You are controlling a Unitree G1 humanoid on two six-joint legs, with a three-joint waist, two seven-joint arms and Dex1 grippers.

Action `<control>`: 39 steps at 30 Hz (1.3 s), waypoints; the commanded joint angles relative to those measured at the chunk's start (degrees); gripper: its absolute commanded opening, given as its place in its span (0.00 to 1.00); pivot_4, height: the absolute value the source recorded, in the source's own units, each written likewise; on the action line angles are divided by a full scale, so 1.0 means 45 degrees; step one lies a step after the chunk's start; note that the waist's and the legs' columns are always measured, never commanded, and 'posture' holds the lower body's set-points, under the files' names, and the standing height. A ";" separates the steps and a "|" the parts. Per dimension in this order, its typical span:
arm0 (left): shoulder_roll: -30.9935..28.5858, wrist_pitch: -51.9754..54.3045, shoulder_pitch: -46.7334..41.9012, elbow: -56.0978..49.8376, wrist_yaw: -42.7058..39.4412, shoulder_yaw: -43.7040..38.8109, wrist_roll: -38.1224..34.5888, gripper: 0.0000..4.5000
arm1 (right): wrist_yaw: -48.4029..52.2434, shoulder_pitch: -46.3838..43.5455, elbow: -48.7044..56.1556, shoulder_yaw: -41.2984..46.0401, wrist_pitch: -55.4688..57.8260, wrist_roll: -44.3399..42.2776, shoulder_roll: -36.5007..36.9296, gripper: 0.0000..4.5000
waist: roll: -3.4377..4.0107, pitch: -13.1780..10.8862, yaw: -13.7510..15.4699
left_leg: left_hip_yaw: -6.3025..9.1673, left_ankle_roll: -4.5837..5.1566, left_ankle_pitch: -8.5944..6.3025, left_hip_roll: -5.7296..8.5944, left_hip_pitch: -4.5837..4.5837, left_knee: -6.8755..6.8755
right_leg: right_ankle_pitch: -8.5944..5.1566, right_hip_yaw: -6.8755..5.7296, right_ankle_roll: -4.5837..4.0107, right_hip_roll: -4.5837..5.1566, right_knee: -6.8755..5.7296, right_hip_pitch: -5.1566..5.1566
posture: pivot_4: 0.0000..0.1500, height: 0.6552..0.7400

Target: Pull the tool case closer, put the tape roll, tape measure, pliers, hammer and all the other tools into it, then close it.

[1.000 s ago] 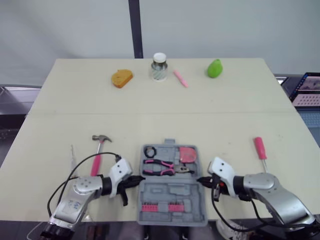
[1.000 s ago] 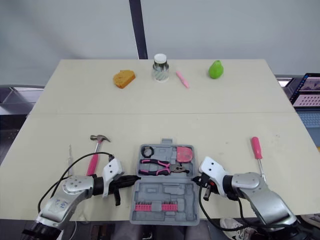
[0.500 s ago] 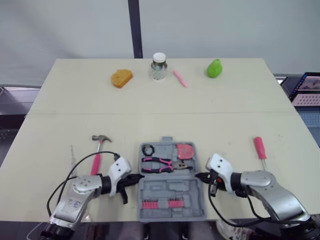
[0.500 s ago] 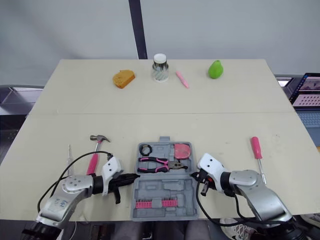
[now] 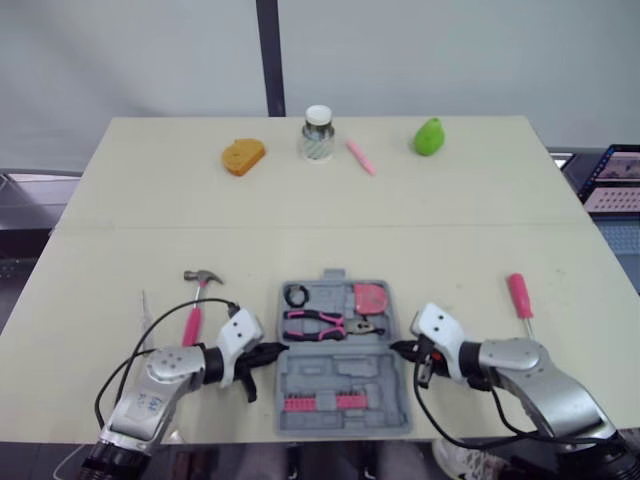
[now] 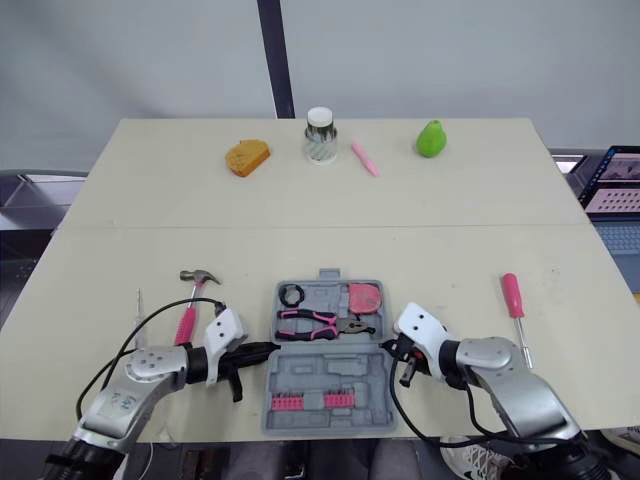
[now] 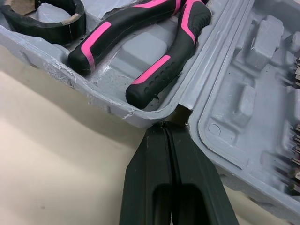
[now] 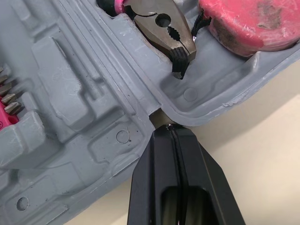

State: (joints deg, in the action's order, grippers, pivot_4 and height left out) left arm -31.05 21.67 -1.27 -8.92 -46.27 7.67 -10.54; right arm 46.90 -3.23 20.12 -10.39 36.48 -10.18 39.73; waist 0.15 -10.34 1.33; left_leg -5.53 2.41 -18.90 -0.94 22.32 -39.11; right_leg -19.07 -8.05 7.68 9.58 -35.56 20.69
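Note:
The grey tool case (image 5: 343, 375) lies open at the table's front centre. Its far half holds a black tape roll (image 5: 297, 296), a pink tape measure (image 5: 371, 298) and pink-handled pliers (image 5: 325, 324); a row of pink bits (image 5: 325, 402) sits in the near half. My left gripper (image 5: 272, 352) is shut, its tips against the case's left hinge notch (image 7: 180, 112). On the opposite side my right gripper (image 5: 397, 349) is shut too, tips at the right hinge (image 8: 161, 117). A pink-handled hammer (image 5: 196, 300) lies left of the case, and a pink screwdriver (image 5: 520, 298) lies to its right.
A thin clear-handled tool (image 5: 144, 310) lies left of the hammer. Along the far edge stand an orange object (image 5: 243, 156), a jar (image 5: 318, 133), a pink pen-like item (image 5: 360, 157) and a green pear (image 5: 429, 137). The case's near half reaches the table's front edge.
The case and both grippers have shifted a little away from the front edge. The hammer and screwdriver have stayed put.

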 commanded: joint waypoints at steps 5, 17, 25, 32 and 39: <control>0.0226 -0.0145 -0.0250 -0.0511 -0.0035 -0.0005 -0.0323 0.01 | -0.0183 -0.0212 0.0229 -0.0071 -0.0124 -0.0120 -0.0286 0.00 | 0.0000 0.0000 0.0001 | 0.0000 0.0001 0.0001 0.0002 0.0001 0.0000 | 0.0000 -0.0001 0.0000 -0.0001 -0.0002 0.0000 | 1.00 0.47; 0.0308 -0.0249 -0.0406 -0.0215 0.0036 -0.0056 -0.0222 0.01 | -0.0300 -0.0397 0.0113 -0.0051 -0.0123 -0.0071 -0.0457 0.00 | 0.0000 0.0000 -0.0002 | -0.0001 0.0000 0.0003 0.0002 0.0001 0.0000 | 0.0000 -0.0002 0.0000 -0.0002 -0.0005 0.0001 | 1.00 0.47; 0.0346 -0.0343 -0.0484 -0.0066 0.0065 -0.0049 -0.0149 0.01 | -0.0347 -0.0363 0.0156 -0.0015 -0.0111 -0.0083 -0.0479 0.00 | 0.0000 0.0000 -0.0002 | -0.0001 0.0000 0.0003 0.0002 0.0002 0.0000 | 0.0000 -0.0001 0.0000 -0.0002 -0.0006 0.0002 | 1.00 0.47; 0.0370 -0.0458 -0.0552 0.0115 0.0085 -0.0051 -0.0082 0.01 | -0.0364 -0.0394 0.0125 -0.0012 -0.0118 -0.0072 -0.0498 0.00 | 0.0000 0.0000 -0.0002 | -0.0001 0.0001 0.0003 0.0002 0.0002 0.0000 | 0.0000 -0.0002 0.0000 -0.0003 -0.0007 0.0002 | 1.00 0.47; 0.0431 -0.0633 -0.0661 0.0391 0.0126 -0.0041 -0.0023 0.01 | -0.0396 -0.0446 0.0087 0.0018 -0.0109 -0.0050 -0.0558 0.00 | 0.0000 0.0000 -0.0003 | 0.0000 0.0001 0.0003 0.0002 0.0002 0.0000 | 0.0000 -0.0002 0.0000 -0.0003 -0.0008 0.0002 | 1.00 0.47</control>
State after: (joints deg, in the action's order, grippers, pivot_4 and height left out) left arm -30.02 20.67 -3.45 -5.76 -45.63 7.26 -10.05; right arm 45.32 -4.73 18.87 -10.38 36.48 -9.52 37.96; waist 0.15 -10.34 1.32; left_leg -5.53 2.41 -18.89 -0.93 22.33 -39.11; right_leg -19.07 -8.07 7.68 9.57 -35.60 20.70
